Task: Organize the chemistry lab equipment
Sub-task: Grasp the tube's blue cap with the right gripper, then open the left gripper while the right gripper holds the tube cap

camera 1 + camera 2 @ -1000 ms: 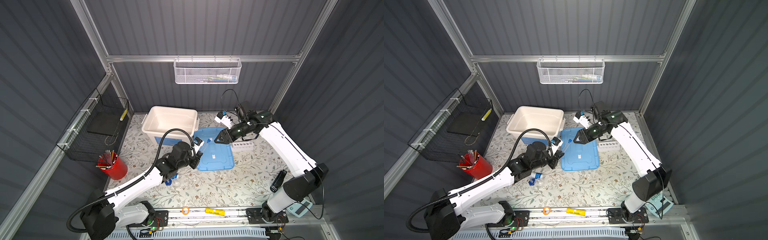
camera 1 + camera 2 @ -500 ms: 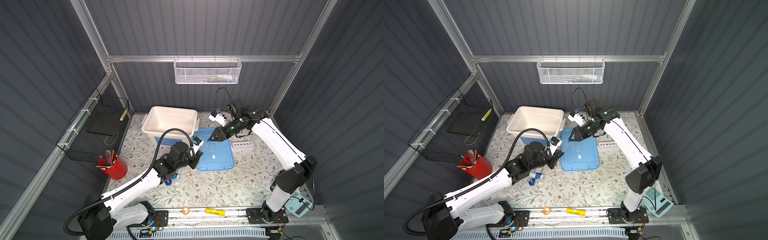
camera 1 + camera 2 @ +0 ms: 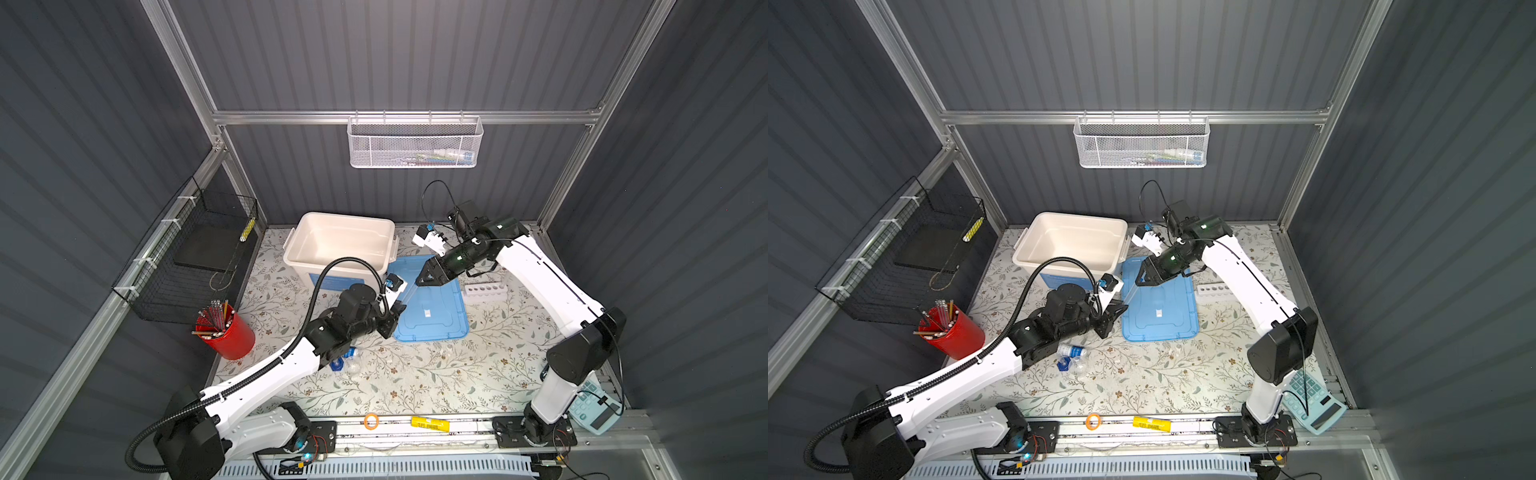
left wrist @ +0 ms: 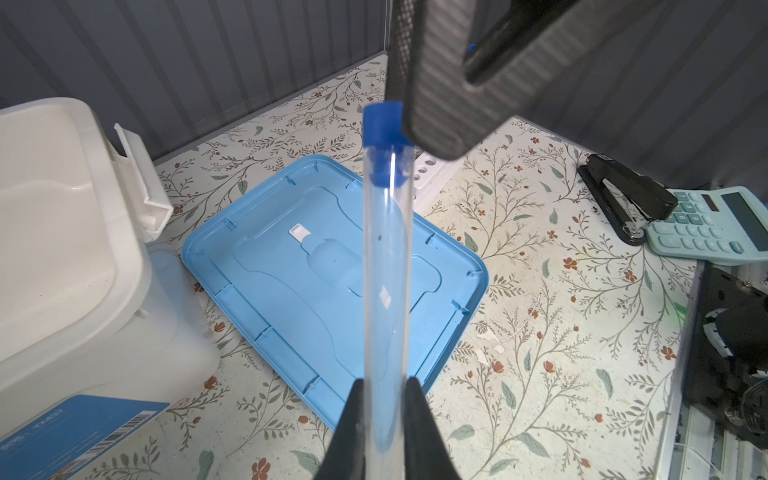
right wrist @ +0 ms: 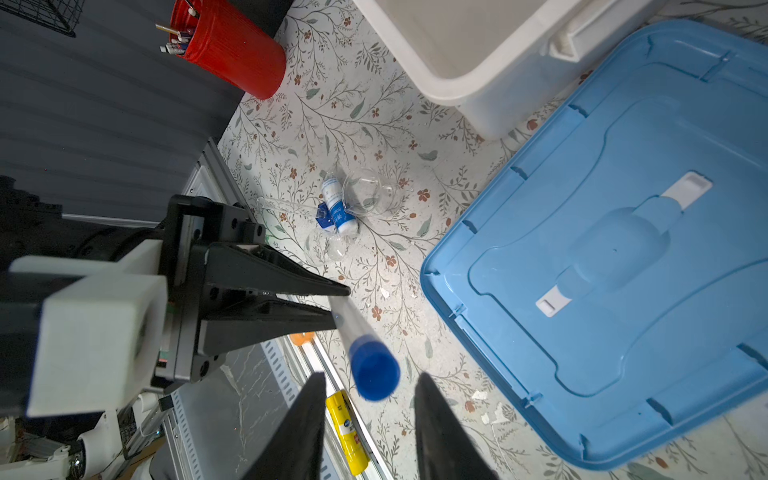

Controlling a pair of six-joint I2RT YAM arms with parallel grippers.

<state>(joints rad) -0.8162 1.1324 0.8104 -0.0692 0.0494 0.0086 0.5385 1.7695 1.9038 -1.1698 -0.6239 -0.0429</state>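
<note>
- Floral tabletop (image 3: 415,374): bottle (image 3: 1070,350) and clear flasks (image 3: 1080,365) lie together, lower centre in a top view.
- Left gripper (image 4: 384,386) clamps the clear tube (image 4: 386,270) near its base, mid-frame, above the blue lid (image 3: 432,307).
- Right gripper (image 5: 370,374): jaws apart either side of the tube's blue cap (image 5: 374,370), not touching it.
- White rack (image 3: 484,289) lies just right of the lid.
</note>
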